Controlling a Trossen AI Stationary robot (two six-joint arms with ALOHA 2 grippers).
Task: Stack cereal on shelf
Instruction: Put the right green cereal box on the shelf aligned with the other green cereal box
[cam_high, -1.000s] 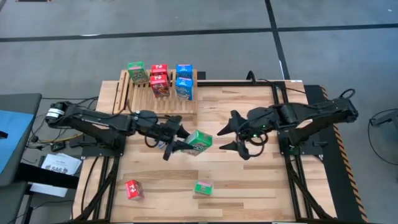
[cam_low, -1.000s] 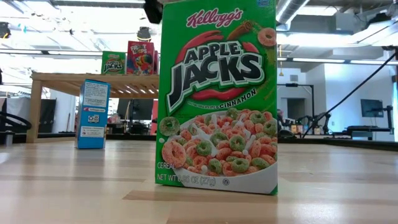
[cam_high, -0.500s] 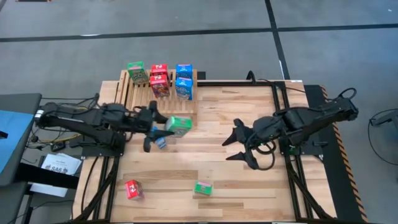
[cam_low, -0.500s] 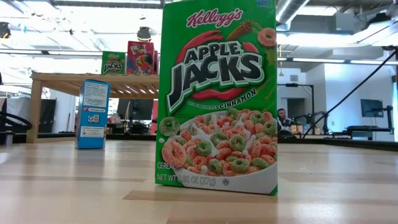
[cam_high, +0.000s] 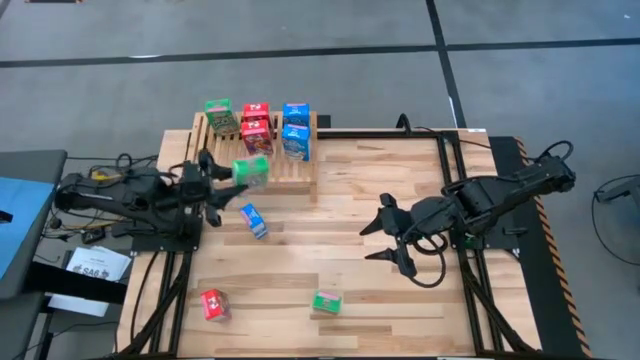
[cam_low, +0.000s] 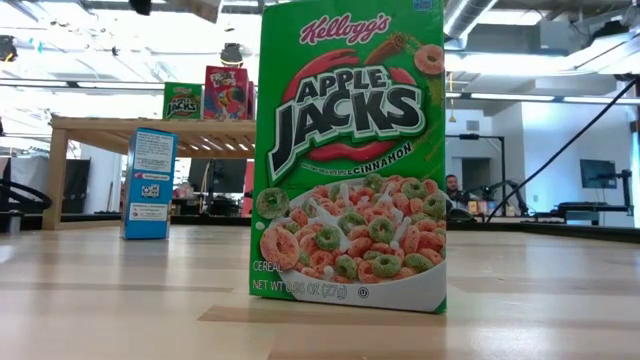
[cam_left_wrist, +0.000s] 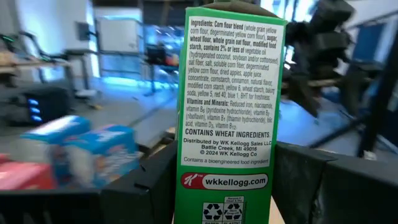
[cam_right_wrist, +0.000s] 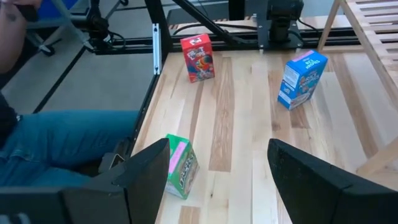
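My left gripper (cam_high: 226, 178) is shut on a green cereal box (cam_high: 250, 170) and holds it in the air at the near left edge of the wooden shelf (cam_high: 300, 168). One green (cam_high: 220, 115), two red (cam_high: 256, 124) and two blue (cam_high: 295, 130) boxes stand on the shelf. On the table there is a blue box (cam_high: 254, 220), a red one (cam_high: 214, 304) and a green one (cam_high: 326, 300). My right gripper (cam_high: 390, 238) hangs open over the table's right half, with nothing between its fingers. My left gripper pinches the green box between its two fingers (cam_left_wrist: 149, 186), one on each wide face, at the box's end nearest the wrist (cam_left_wrist: 224, 193). The fingers come about level from the table's left. The box sticks out past them along their line, lifted clear.
The low view shows the green box (cam_low: 350, 150) standing upright close to the camera, and the blue box (cam_low: 150, 183) farther back before the shelf (cam_low: 130, 125). Past the table's near edge a person's leg in jeans (cam_right_wrist: 62, 137) shows. The blue box and bare planks lie between both arms.
My left gripper has carried the green box from the table's middle toward the left and far edges, up to the shelf's near left edge, rolling as it went. The box stays clear of the table. My right gripper has shifted a little toward the near edge and stays open.
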